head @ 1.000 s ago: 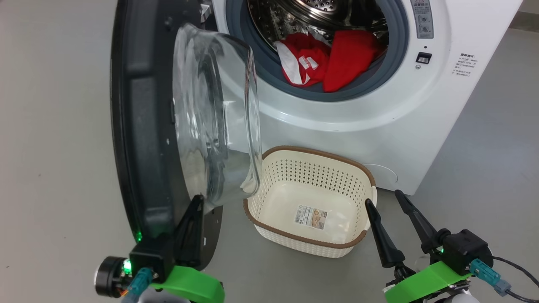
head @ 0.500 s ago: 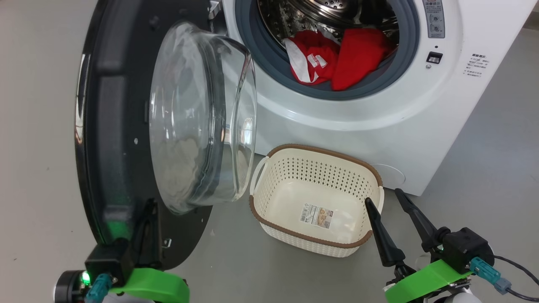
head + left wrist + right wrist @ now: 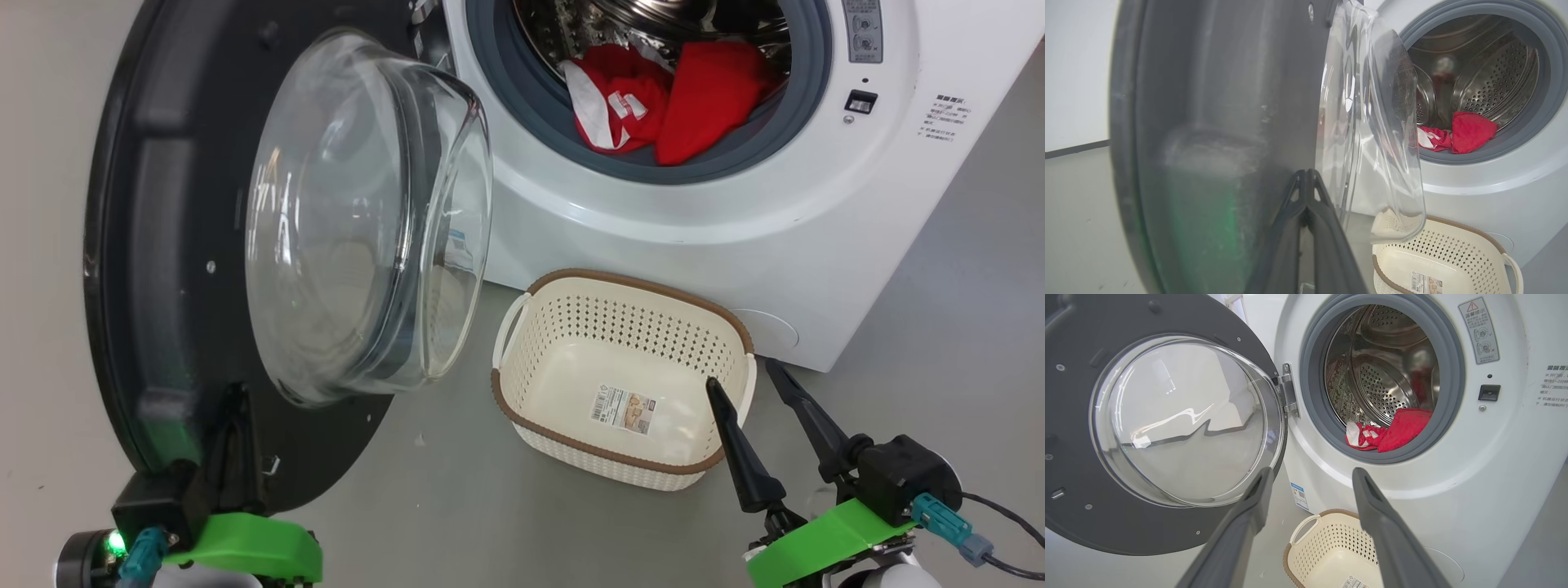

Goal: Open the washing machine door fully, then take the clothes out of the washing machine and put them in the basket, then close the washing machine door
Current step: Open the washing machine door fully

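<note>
Clothes (image 3: 661,106) are lying in the washing machine (image 3: 735,237) mouth, upper right of the head view, directly up-frame from the spread right gripper (image 3: 741,373) hovering by the basket (image 3: 620,282), while the left gripper (image 3: 235,412), fingers pressed together, is leaning on the door (image 3: 155,245) at lower left.

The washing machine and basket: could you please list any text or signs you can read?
Grey sticker on the washing machine: red warning triangle; print too small.
Chinese print on its right: too blurred.
Blue label low on its front: unreadable.
Paper label in the basket: barcode; unreadable.
</note>
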